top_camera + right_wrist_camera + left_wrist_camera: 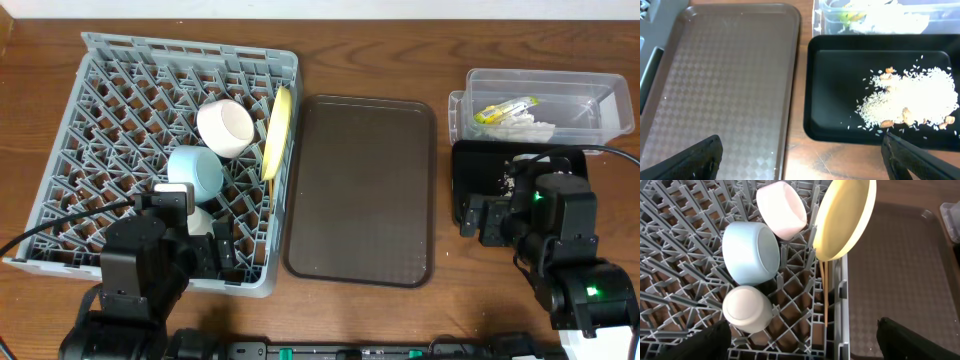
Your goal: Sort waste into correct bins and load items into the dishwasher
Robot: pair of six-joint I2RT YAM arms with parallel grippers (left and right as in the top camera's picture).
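Note:
The grey dish rack (110, 110) holds a white bowl (225, 125), a light blue bowl (196, 172), a yellow plate (277, 132) on edge and a white cup (747, 308). Chopsticks (826, 297) stand below the plate in the left wrist view. My left gripper (802, 342) is open and empty over the rack's front right corner. My right gripper (800, 157) is open and empty over the table between the brown tray and the black tray (840, 80). The black tray holds beige food scraps (910, 102). The clear tub (590, 90) holds the yellow-and-green wrapper (503, 108) and white tissue (525, 128).
The large brown serving tray (365, 185) lies between the rack and the bins, with nothing on it. The right arm covers part of the black tray in the overhead view. A dark bar runs along the table's front edge.

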